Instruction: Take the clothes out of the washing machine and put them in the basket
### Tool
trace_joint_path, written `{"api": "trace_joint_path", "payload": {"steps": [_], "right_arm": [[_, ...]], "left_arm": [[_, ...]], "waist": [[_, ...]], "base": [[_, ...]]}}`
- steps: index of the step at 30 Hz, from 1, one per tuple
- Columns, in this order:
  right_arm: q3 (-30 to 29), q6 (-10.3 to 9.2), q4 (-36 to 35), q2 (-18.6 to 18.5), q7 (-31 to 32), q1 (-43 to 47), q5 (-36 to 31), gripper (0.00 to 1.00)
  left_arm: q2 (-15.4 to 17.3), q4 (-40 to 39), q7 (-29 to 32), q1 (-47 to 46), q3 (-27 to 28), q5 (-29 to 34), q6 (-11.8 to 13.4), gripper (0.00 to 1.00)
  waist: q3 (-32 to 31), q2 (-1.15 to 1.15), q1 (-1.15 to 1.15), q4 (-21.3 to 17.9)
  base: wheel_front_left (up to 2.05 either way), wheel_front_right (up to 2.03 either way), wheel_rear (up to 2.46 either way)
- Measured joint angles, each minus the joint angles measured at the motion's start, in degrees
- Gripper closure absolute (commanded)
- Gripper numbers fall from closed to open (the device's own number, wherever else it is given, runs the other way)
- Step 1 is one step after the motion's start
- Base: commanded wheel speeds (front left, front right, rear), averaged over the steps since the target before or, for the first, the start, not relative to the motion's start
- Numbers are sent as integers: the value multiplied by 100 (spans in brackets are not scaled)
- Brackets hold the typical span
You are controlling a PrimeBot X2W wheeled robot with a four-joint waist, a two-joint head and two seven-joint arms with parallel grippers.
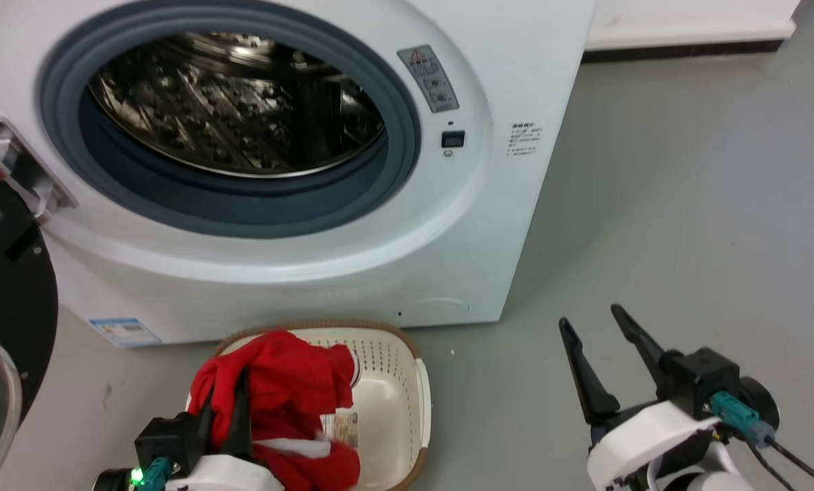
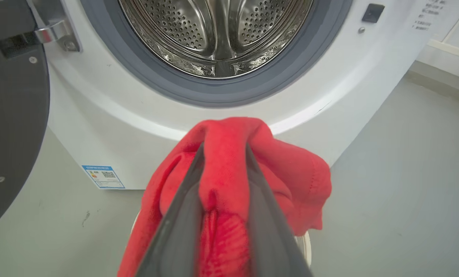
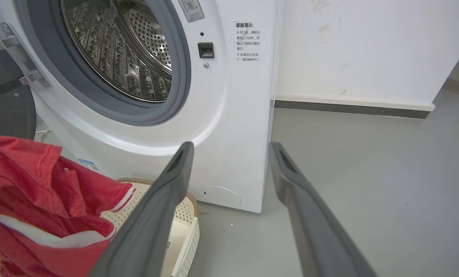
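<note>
The bright red fabric garment (image 2: 291, 173), judged light and limp, is clamped at a bunched fold by the left gripper (image 2: 225, 148); the right gripper (image 1: 589, 317) is spread, empty

Even, bright light; glints on the drum (image 1: 236, 102); curved wrist-view edges.

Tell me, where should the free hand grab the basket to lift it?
Probably the basket by its white side handle, from the right: that edge lies bare, facing the open right gripper, while the red clothes cover its left.
</note>
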Motion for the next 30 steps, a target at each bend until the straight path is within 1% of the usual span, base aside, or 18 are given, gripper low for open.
{"api": "trace_joint_path", "payload": {"steps": [7, 11, 15, 17, 22, 30], "right_arm": [[32, 0, -54, 0, -47, -396, -15, 0], [29, 0, -80, -1, -83, -649, -34, 0], [65, 0, -87, -2, -158, -894, -49, 0], [100, 0, -87, -2, -213, -1025, -33, 0], [213, 0, -36, -2, -350, -1307, -53, 0], [368, 0, 70, -3, -522, -1560, 37, 0]], "left_arm": [[-289, 836, -133, -515, 147, 1, -230, 100], [-432, 1024, -136, -916, 404, 171, -380, 100], [-536, 1355, -138, -1233, 675, 339, -565, 100], [-594, 1560, -137, -1405, 787, 434, -611, 100], [-642, 2304, -140, -1800, 1120, 569, -789, 100], [-628, 3315, -145, -2458, 1485, 814, -898, 100]], "waist": [[681, 0, 0, -52], [1172, 0, 0, -117], [1676, 0, 1, -205], [1924, 0, 1, -261], [2491, 0, 1, -439], [3253, 0, 1, -750]], "base": [[0, 0, 0], [0, 0, 0], [0, 0, 0], [0, 0, 0], [0, 0, 0], [0, 0, 0]]}}
